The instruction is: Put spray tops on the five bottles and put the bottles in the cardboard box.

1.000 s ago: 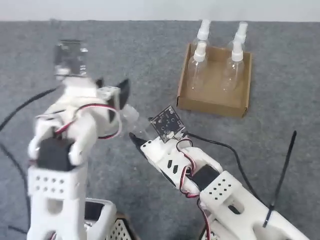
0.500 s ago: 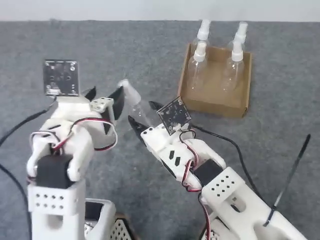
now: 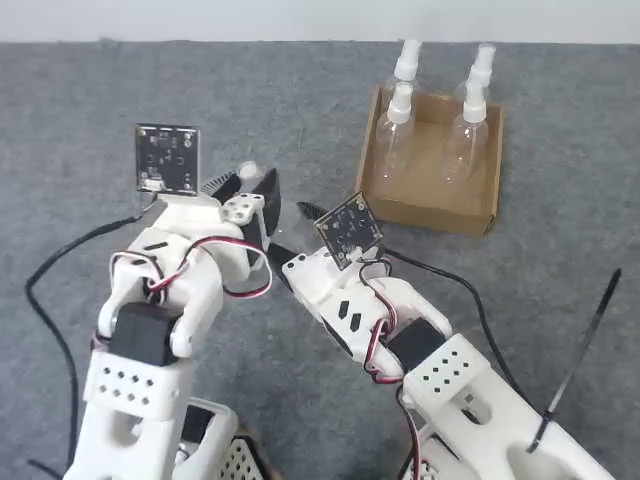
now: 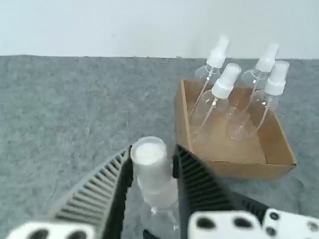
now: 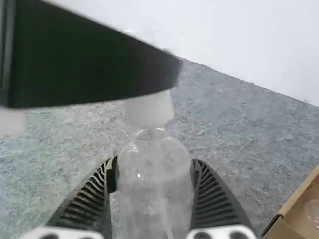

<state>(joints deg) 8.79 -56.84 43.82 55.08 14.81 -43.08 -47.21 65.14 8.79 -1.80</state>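
Grey carpet-textured worktop [image 3: 560, 150], two arms side by side.

Step in hand, by my reading: capping the last of the five.
- Right gripper [image 5: 153, 169]: jaws grasping the body of the fifth clear plastic bottle [image 5: 153, 199], held between the two arms, near the box but outside it.
- Left gripper [image 3: 247, 190]: jaws clenched on the white spray top [image 4: 148, 155], which sits on that bottle's neck. Cannot tell whether it is fully seated.

Next move likely calls for working the top home while the right grip holds firm. Then the left releases and the bottle goes across to the box.

Containers: brown open cardboard box [image 3: 425, 212] holds four clear plastic bottles [image 3: 466, 140], upright, two by two, each already capped in white. Bare floor is left at its near side.
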